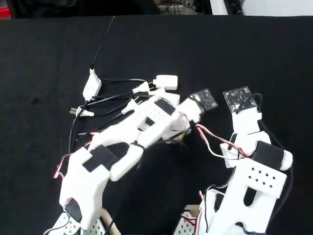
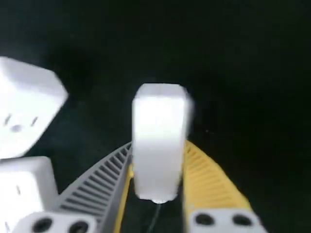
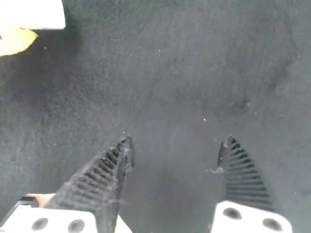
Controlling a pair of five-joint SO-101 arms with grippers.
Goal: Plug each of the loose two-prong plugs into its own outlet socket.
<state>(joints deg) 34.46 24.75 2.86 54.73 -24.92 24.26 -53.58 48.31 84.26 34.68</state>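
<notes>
My left gripper (image 2: 158, 145) is shut on a white two-prong plug (image 2: 159, 141), held between a grey finger (image 2: 97, 182) and a yellow finger (image 2: 206, 179); its prongs are hidden. Two white outlet blocks (image 2: 26, 111) (image 2: 24, 187) with socket slots sit close beside it. In the high view, the left arm (image 1: 146, 122) reaches across to a cluster of white plugs and outlet blocks (image 1: 165, 82) joined by black cords (image 1: 110, 98). My right gripper (image 3: 176, 143) stands open over bare black cloth with nothing between its fingers. The right arm (image 1: 249, 161) is to the right of the cluster.
The table is covered in black cloth (image 1: 254, 54). A white adapter (image 1: 92, 84) with a thin black cord running to the far edge lies left of the cluster. A small plug (image 1: 78, 111) lies nearby. A white and yellow part (image 3: 19, 29) sits off beyond my right gripper.
</notes>
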